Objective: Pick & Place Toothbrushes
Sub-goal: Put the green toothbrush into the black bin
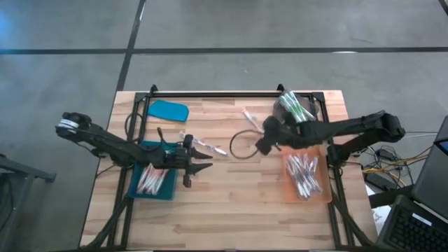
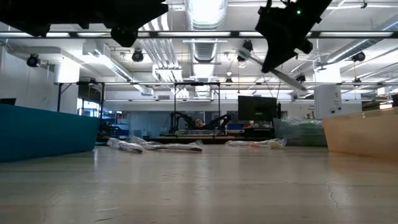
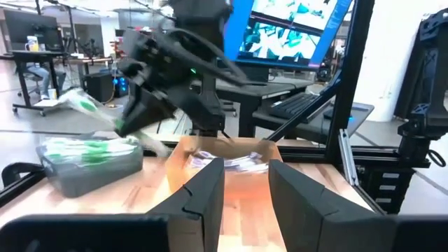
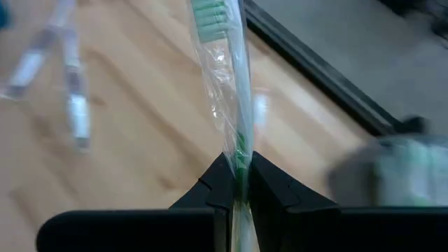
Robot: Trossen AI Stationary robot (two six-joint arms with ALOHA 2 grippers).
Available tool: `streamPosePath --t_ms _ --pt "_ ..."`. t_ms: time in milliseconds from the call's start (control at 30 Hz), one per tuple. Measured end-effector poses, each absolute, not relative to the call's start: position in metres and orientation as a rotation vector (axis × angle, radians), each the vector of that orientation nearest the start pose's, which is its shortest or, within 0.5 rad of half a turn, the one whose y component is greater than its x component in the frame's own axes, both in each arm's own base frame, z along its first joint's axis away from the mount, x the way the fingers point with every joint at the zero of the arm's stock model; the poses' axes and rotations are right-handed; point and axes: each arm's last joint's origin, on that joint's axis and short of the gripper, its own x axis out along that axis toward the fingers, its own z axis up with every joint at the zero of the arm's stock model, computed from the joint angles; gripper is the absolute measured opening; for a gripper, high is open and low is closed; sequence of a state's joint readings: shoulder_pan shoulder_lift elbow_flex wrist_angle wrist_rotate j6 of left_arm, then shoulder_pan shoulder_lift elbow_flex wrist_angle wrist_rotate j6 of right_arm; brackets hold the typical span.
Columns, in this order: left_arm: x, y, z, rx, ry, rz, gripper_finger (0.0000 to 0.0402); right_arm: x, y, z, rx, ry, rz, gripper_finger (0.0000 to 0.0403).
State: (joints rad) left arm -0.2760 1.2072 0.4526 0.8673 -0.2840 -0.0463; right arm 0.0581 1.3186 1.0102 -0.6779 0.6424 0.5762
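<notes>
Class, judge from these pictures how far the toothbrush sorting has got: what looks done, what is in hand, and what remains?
Done: wrapped toothbrushes already lie in the blue tray and the orange tray.

In hand: the right pincer is shut on a green toothbrush above the table. The left pincer is open and empty beside the blue tray.

Left: loose toothbrushes on the wood.

Toothbrushes (image 1: 302, 175) in right tray (image 1: 325, 190); others in left tray (image 1: 134, 187).
</notes>
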Motion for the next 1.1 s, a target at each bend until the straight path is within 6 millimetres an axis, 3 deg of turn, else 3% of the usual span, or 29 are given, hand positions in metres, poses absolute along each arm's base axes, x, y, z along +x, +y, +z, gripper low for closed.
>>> streamPosePath --t_ms 267,567,767,1100 --pt "0.234 -0.057 0.238 -0.079 -0.115 0.015 0.0119 0.233 -0.054 0.301 0.211 0.869 -0.995 0.0023" --pt "0.234 -0.057 0.238 -0.148 -0.117 0.011 0.0119 0.210 -0.116 0.325 0.444 0.878 -1.082 0.0023" --pt "0.234 -0.057 0.238 -0.147 -0.117 0.011 0.0120 0.192 -0.143 0.326 0.468 0.895 -1.171 0.0023" --pt "0.234 -0.057 0.238 -0.114 -0.117 0.018 0.0120 0.172 -0.173 0.299 0.516 1.047 -1.273 0.0022"
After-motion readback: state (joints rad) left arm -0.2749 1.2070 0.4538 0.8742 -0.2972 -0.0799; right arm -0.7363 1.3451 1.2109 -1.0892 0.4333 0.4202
